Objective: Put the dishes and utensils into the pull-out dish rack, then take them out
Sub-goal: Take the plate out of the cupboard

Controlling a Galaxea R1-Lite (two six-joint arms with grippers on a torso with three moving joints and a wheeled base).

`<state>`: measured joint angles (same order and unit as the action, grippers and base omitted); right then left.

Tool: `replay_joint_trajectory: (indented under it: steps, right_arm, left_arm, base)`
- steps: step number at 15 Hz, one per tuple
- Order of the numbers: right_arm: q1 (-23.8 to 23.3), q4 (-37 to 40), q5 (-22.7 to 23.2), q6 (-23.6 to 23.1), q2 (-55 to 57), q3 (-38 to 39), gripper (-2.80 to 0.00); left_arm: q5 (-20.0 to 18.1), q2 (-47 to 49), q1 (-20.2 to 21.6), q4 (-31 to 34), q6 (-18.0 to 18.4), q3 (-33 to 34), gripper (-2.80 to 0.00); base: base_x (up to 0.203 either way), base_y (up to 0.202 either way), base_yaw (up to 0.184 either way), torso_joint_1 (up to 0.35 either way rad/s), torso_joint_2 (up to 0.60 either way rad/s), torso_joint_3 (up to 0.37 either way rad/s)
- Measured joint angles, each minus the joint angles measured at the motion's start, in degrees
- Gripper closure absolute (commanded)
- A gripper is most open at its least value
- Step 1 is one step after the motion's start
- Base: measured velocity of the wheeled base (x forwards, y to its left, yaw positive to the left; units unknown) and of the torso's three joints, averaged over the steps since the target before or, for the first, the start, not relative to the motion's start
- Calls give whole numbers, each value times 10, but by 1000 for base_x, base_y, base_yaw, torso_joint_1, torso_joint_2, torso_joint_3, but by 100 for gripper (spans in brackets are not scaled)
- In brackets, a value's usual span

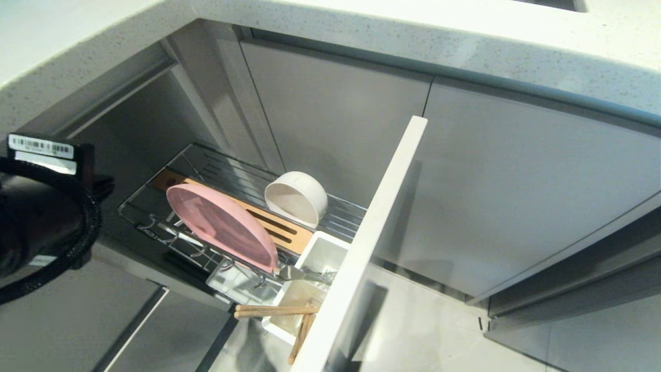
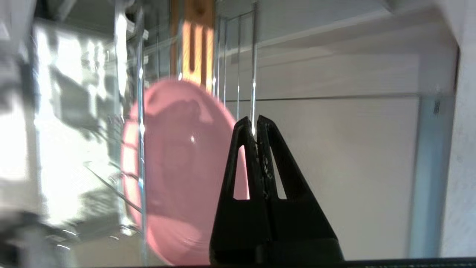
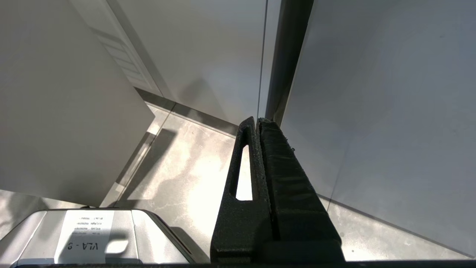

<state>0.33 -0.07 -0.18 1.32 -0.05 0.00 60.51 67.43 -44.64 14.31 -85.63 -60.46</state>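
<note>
The left tool (image 2: 253, 124) is pressed together and empty, near the pink plate (image 2: 178, 167); the right tool (image 3: 256, 124) is shut and empty too, but away from the plate.

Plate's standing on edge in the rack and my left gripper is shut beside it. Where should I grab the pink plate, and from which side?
Grip the pink plate by its upper rim, coming down from above. It stands tilted on edge in the dish rack, so only the top edge looks clear of wires. The left gripper is shut, so open it first; the thin rim should fit between the fingers.
</note>
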Motion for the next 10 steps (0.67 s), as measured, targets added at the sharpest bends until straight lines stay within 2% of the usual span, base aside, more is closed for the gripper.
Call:
replay_joint_trajectory:
  steps: [3, 6, 8, 10]
  right_arm:
    - [0, 0, 0, 0, 0, 0, 0]
    - [0, 0, 0, 0, 0, 0, 0]
    - [0, 0, 0, 0, 0, 0, 0]
    - [0, 0, 0, 0, 0, 0, 0]
  left_arm:
    - [-9, -13, 0, 12, 101, -54, 0]
    - [-50, -41, 9, 12, 159, -157, 0]
    - [-110, -64, 40, 9, 250, -231, 0]
    - [-209, -94, 71, 11, 348, -291, 0]
  base:
    - [0, 0, 0, 0, 0, 0]
    - [0, 0, 0, 0, 0, 0]
    - [0, 0, 0, 0, 0, 0]
    - [0, 0, 0, 0, 0, 0]
